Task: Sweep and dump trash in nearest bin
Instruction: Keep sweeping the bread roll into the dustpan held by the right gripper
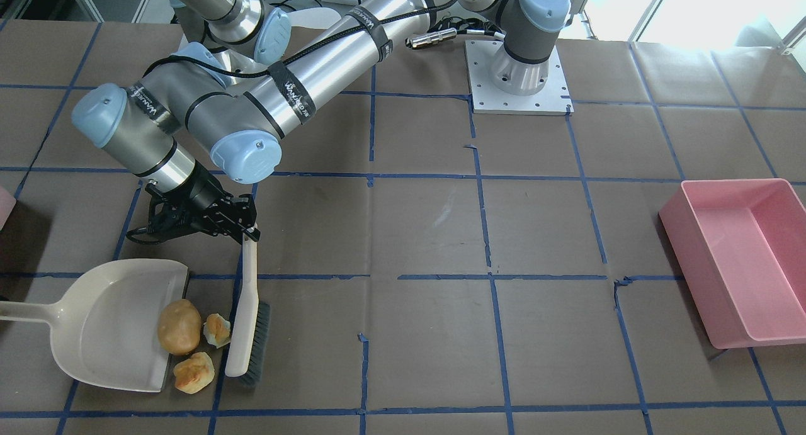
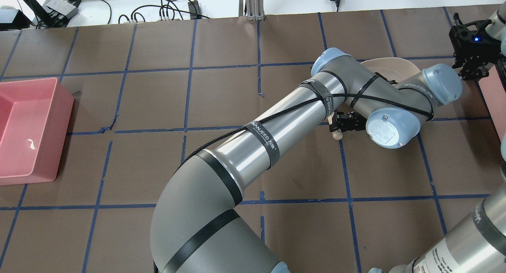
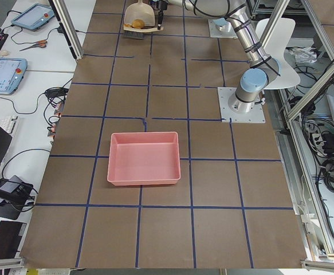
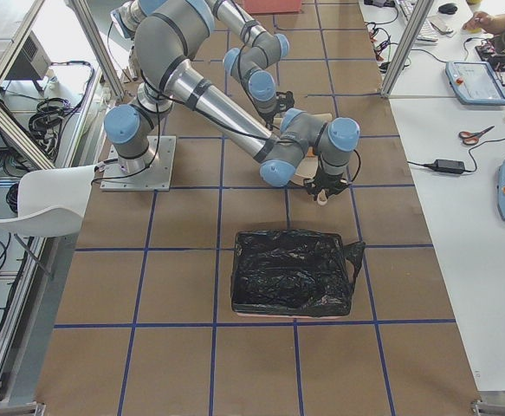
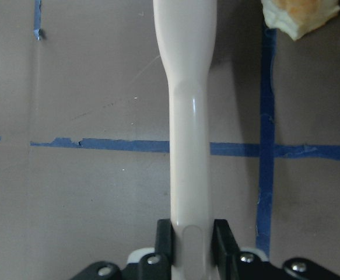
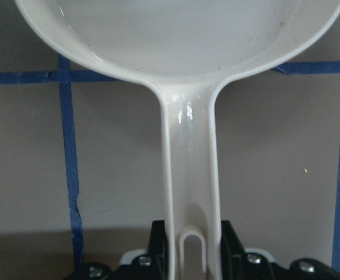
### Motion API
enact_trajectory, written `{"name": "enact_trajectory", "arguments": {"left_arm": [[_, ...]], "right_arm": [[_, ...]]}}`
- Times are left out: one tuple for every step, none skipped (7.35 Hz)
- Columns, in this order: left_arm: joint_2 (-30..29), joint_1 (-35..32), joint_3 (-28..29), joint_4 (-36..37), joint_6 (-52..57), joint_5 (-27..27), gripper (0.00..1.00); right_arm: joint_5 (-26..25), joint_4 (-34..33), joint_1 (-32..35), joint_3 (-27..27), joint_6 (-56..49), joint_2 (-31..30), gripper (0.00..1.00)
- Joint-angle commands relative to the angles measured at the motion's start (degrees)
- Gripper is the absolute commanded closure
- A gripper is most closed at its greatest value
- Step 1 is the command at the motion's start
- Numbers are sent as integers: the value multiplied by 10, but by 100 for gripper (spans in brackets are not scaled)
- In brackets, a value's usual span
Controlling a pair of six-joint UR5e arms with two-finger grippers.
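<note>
The trash lies near the desk (image 1: 428, 233) corner at the robot's right end, on the side away from the robot. The tan potato-shaped lump (image 1: 179, 327) sits on the lip of a cream dustpan (image 1: 107, 325), half on the pan and half on the desk. One bread-like chunk (image 1: 217, 330) lies between that lump and a brush (image 1: 244, 325), against the lump and just beside the brush head. The other chunk (image 1: 194, 372) lies on the bare desk just off the pan's lip, nearer the desk's far edge.

The brush lies along the desk with its cream back toward the trash and its dark bristles showing on the side away from it. The left fingers (image 5: 165, 234) are closed on the end of the brush handle, one on each side and touching it. That arm reaches across the desk from its base to get there.

The dustpan's mouth faces the brush, and its handle points toward the desk's right end. The right fingers (image 6: 158, 239) are clamped on the end of that handle, either side of its hanging slot.

The bin (image 1: 4, 207) is a pink tub lined with a black bag at the desk's right end, near the dustpan but apart from it. A large pink tub (image 1: 743, 259) stands well apart, toward the desk's left end.
</note>
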Motion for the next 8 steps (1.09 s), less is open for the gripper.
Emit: {"name": "enact_trajectory", "arguments": {"left_arm": [[-20, -3, 36, 0, 0, -19, 100], [-31, -5, 40, -1, -1, -26, 100], [-37, -7, 44, -1, -1, -27, 100], [-37, -7, 45, -1, -1, -27, 100], [-36, -7, 48, -1, -2, -28, 100], [-33, -7, 50, -1, -5, -29, 100], [-35, -7, 56, -1, -4, -38, 100], [-36, -7, 60, 1, 32, -41, 100]], "right_arm": [[0, 0, 0, 0, 2, 0, 96], [0, -1, 0, 0, 2, 0, 96], [0, 0, 0, 0, 6, 0, 96], [0, -1, 0, 0, 7, 0, 96], [0, -1, 0, 0, 9, 0, 96], [0, -1, 0, 1, 10, 0, 96], [0, -1, 0, 0, 10, 0, 96], [0, -1, 0, 1, 10, 0, 96]]}}
